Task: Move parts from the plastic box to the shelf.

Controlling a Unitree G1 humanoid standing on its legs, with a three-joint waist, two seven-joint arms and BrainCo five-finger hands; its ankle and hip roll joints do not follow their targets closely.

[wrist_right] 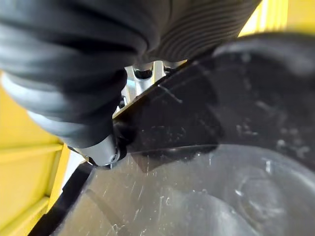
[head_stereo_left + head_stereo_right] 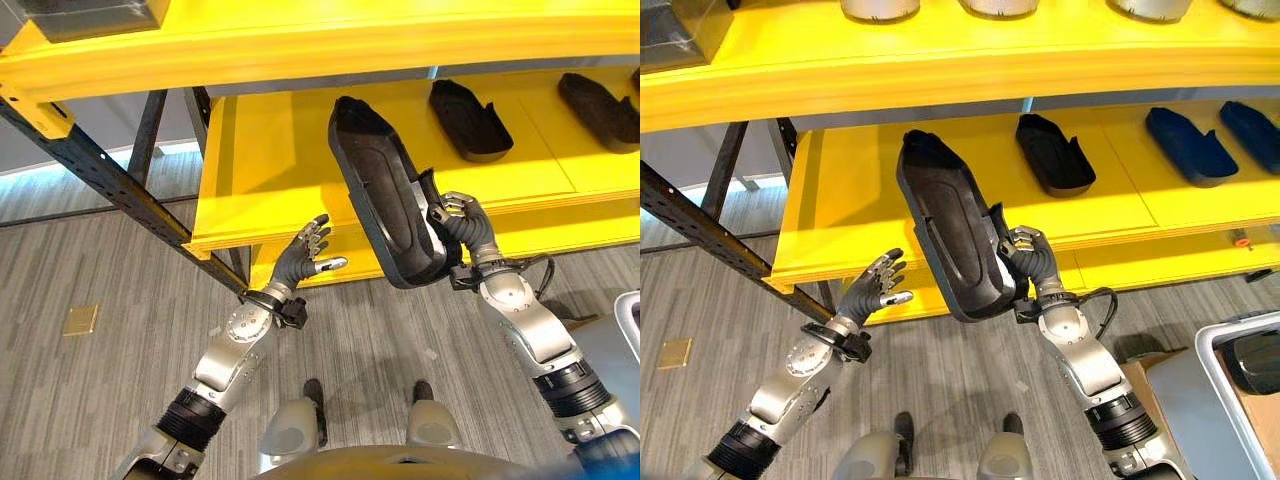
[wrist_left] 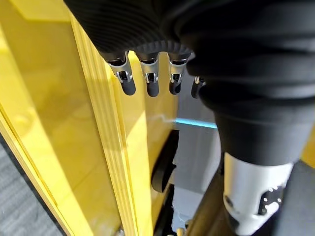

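Observation:
A long black moulded part [image 2: 385, 195] hangs tilted in the air before the yellow shelf [image 2: 270, 160], its far end over the shelf board. My right hand [image 2: 458, 222] grips its near right rim, fingers curled round the edge; up close the part's scratched inner face [image 1: 206, 191] shows. My left hand [image 2: 305, 255] is open to the left of the part, fingers spread, not touching it, close to the shelf's front edge [image 3: 106, 142]. Three more parts, one black and two dark blue, lie on the shelf to the right.
A black slotted upright [image 2: 110, 185] runs diagonally at the left. An upper yellow shelf [image 2: 940, 55] carries round silver parts [image 2: 880, 10]. The plastic box [image 2: 1230, 370], with a dark part inside, stands at the lower right on the grey wood floor.

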